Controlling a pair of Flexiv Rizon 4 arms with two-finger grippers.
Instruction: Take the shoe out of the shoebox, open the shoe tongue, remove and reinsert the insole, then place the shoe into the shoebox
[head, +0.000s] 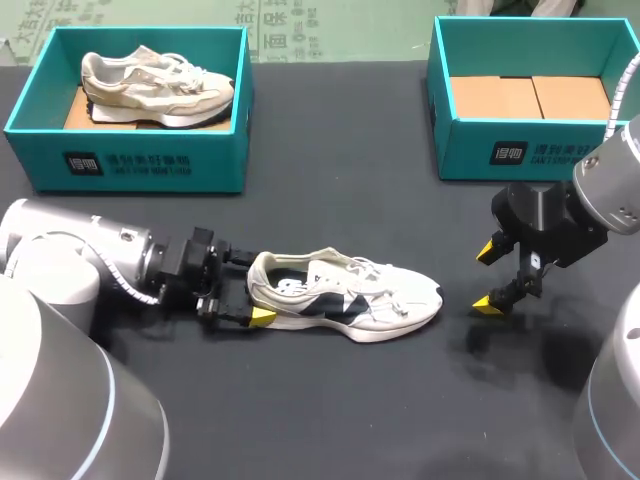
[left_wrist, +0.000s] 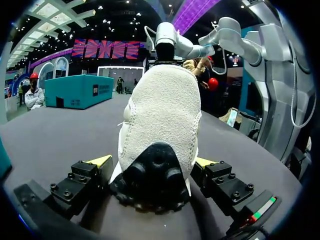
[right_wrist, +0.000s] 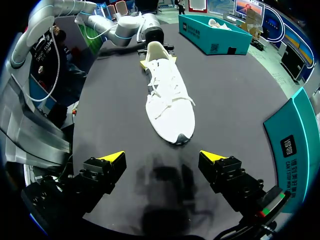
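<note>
Though fuzzy, rounded heel of white shoe (head: 345, 295) between open fingers of left gripper (head: 250, 287); right gripper (head: 488, 278) agape.

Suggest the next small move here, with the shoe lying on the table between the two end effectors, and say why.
Probably bring the right end effector, open and hovering off the toe, over to the tongue. The left end effector appears open around the heel of the white shoe, and the tongue is not yet pulled open.
</note>
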